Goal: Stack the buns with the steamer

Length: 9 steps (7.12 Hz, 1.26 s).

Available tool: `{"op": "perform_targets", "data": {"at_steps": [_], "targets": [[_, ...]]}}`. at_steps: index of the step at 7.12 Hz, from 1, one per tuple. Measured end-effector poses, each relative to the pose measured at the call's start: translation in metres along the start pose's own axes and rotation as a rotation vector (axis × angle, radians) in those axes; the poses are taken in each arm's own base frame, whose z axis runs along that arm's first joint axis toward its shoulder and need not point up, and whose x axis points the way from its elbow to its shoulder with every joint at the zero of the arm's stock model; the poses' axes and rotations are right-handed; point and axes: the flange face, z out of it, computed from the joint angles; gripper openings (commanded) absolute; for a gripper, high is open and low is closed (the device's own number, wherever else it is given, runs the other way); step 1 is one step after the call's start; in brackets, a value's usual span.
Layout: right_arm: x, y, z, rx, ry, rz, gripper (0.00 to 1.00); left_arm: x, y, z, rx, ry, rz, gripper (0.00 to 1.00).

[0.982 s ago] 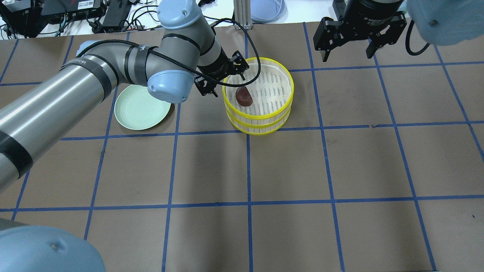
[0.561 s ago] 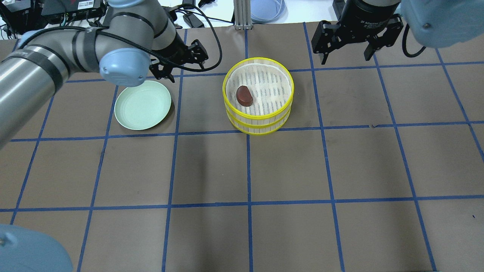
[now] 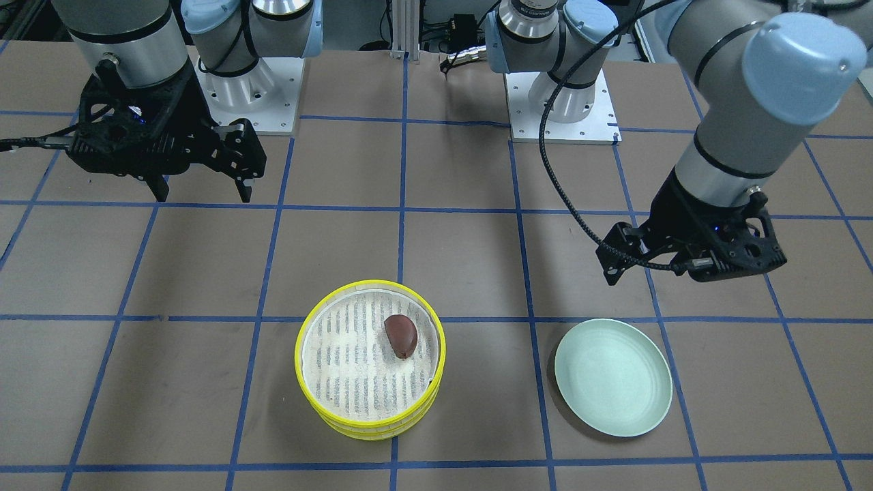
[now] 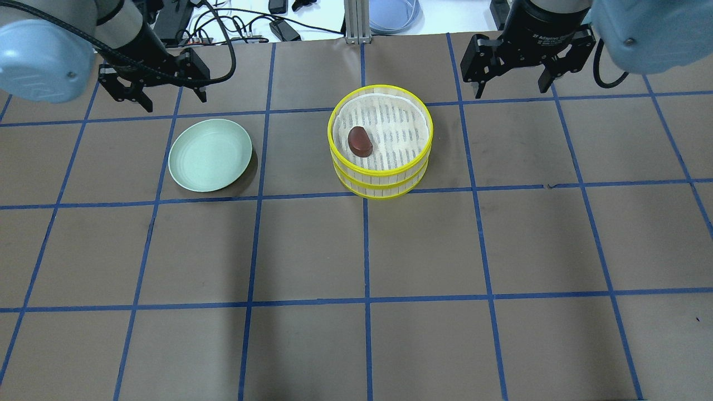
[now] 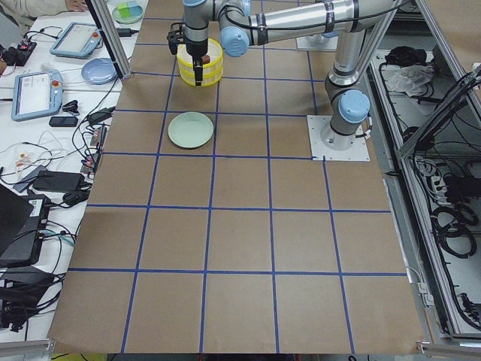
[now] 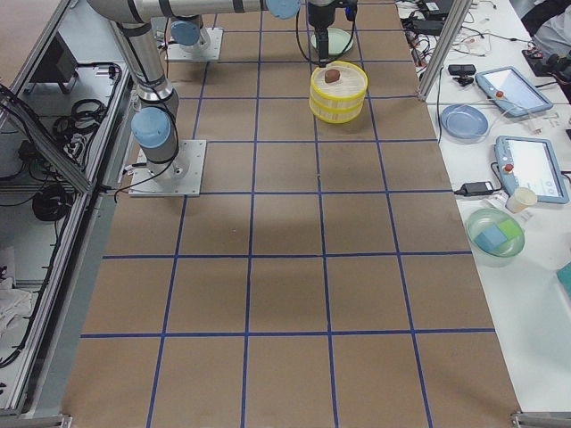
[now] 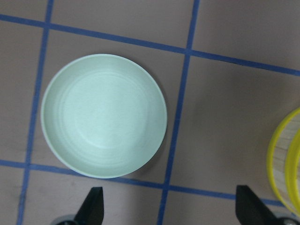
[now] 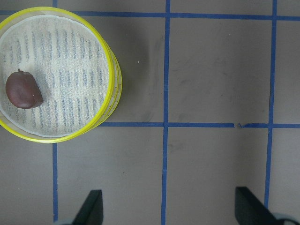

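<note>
The steamer [image 4: 384, 179] stands as two yellow-rimmed tiers stacked one on the other, a little beyond the table's middle. The dark reddish-brown bun [image 4: 360, 141] lies on the top tier's mesh, left of centre. The cream-white bun is hidden. My left gripper [image 4: 167, 96] is open and empty, hovering beyond the plate, far left of the steamer. My right gripper [image 4: 511, 84] is open and empty, hovering beyond and to the right of the steamer. The right wrist view shows the steamer [image 8: 112, 65] and the brown bun [image 8: 23, 90]; the left wrist view shows the plate and only the steamer's edge [image 7: 283, 159].
An empty pale green plate [image 4: 210, 155] lies left of the steamer, below the left gripper in the left wrist view [image 7: 104, 115]. A metal post [image 4: 356, 19] and cables stand at the far edge. The brown paper table has blue tape grid lines.
My left arm has swung away from the steamer's left rim, to the left and back, past the plate. The right gripper has barely moved. The brown bun stays in the top tier.
</note>
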Motion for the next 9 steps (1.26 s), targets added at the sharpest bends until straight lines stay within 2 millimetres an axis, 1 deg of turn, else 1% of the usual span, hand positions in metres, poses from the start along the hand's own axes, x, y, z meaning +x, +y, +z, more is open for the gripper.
{"op": "perform_targets", "data": {"at_steps": [1,2,3,4,7,9], "targets": [[0.0,0.0,0.001,-0.002,0.0,0.0,1.0,-0.001,0.015,-0.028,0.012,-0.004,0.004,1.0],[0.0,0.0,0.002,-0.004,0.0,0.001,1.0,0.002,0.031,-0.046,0.017,-0.001,0.007,1.0],[0.0,0.0,0.002,-0.004,0.001,0.001,1.0,0.007,0.04,-0.049,0.004,0.005,0.017,1.0],[0.0,0.0,0.002,-0.005,0.001,0.001,1.0,0.011,0.044,-0.05,-0.004,0.008,0.032,1.0],[0.002,0.0,0.004,-0.008,0.002,0.003,1.0,0.016,0.045,-0.045,-0.014,0.016,0.051,1.0],[0.003,0.0,0.006,-0.012,0.003,0.003,1.0,0.017,0.05,-0.046,-0.02,0.012,0.053,1.0]]}}
